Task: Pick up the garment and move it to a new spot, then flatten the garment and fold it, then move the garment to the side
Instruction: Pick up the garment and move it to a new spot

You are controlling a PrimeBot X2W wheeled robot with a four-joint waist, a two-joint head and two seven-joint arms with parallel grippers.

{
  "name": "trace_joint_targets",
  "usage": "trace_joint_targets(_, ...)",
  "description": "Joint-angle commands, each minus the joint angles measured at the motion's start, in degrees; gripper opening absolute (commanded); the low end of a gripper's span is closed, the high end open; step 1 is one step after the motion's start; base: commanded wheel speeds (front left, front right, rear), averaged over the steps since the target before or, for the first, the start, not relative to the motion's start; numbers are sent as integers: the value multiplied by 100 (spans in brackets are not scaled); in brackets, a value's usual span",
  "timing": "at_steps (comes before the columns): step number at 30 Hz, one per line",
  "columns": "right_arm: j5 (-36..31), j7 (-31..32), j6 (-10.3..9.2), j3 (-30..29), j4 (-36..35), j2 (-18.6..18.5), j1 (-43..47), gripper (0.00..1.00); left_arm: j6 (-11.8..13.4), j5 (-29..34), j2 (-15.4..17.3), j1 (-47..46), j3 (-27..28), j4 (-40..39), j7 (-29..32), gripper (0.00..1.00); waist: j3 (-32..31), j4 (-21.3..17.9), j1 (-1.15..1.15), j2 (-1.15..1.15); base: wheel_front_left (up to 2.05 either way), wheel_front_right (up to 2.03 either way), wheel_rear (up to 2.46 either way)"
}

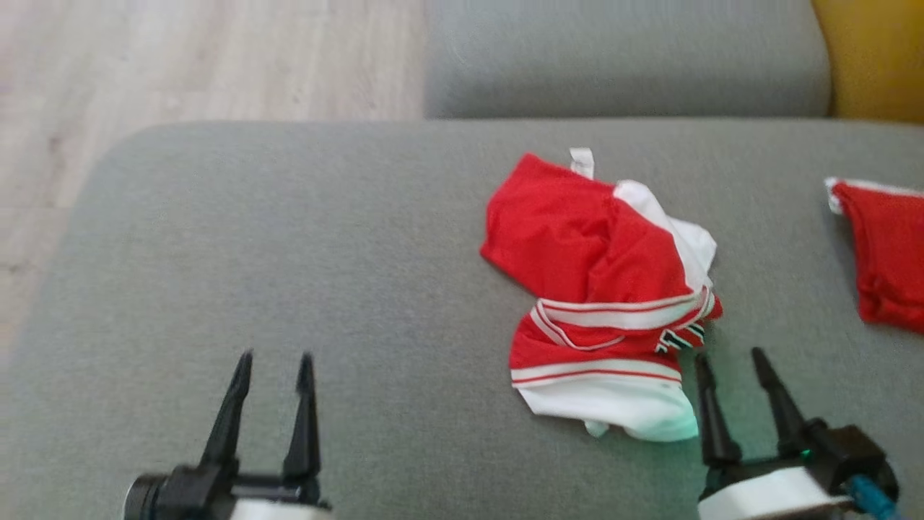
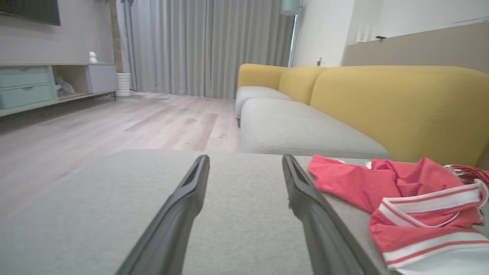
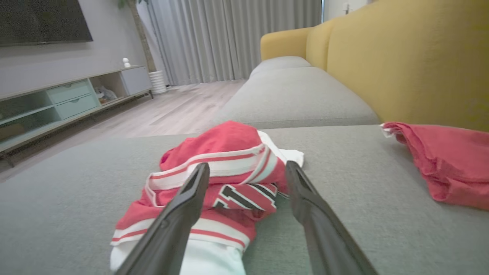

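While the red and white garment point(image 1: 606, 289) lies crumpled in a loose heap on the grey cushion point(image 1: 289, 253), neither gripper has hold of it. The heap sits to the right of the cushion's middle, with red cloth uppermost on the far side, white striped bands across its near part and a plain white fold at the nearest edge. A black and white patch of lettering point(image 1: 678, 338) shows at its near right corner.

The left gripper point(image 1: 274, 357) hovers well to the left of the heap, over bare cushion, its two dark fingers spread wide with nothing between them. The right gripper point(image 1: 729, 357) is just beside the garment's near right edge, its fingers likewise spread wide and empty. Its left fingertip stands close to the lettering, though I cannot tell whether it touches the cloth. Seen from the right wrist, the garment lies straight ahead, between and beyond the two fingers.

A second red cloth point(image 1: 884, 253) with a white hem lies apart at the cushion's right edge. Beyond the cushion runs a grey sofa seat point(image 1: 621, 58) with a yellow backrest point(image 1: 877, 58), and pale wooden floor point(image 1: 180, 58) stretches away to the left. Grey curtains point(image 2: 206, 46) hang at the far end of the room, and a low media unit point(image 3: 72, 99) stands along the wall
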Motion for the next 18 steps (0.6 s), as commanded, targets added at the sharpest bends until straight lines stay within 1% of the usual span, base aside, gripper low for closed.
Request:
trace_joint_targets(1,-59,-15,37,222,-175,-30,-61,100,-54,162,-82,-23,385,-250,-29,100,-279,211,2,0,0,0,0)
trace_joint_targets(6,-11,-15,37,421,-205,-30,179,100,-253,594,-222,359,766,-310,-29,100,-403,157,2,0,0,0,0)
trace_joint_targets(10,49,-15,37,519,-187,-30,264,100,-427,870,-296,442,856,-230,-29,100,-464,115,2,0,0,0,0)
trace_joint_targets(13,36,-15,37,534,-167,-30,273,100,-521,969,-344,458,900,-191,-29,100,-496,79,2,0,0,0,0)
trace_joint_targets(18,54,-15,37,554,-154,-30,276,100,-607,1045,-399,490,998,-133,-29,100,-526,20,2,0,0,0,0)
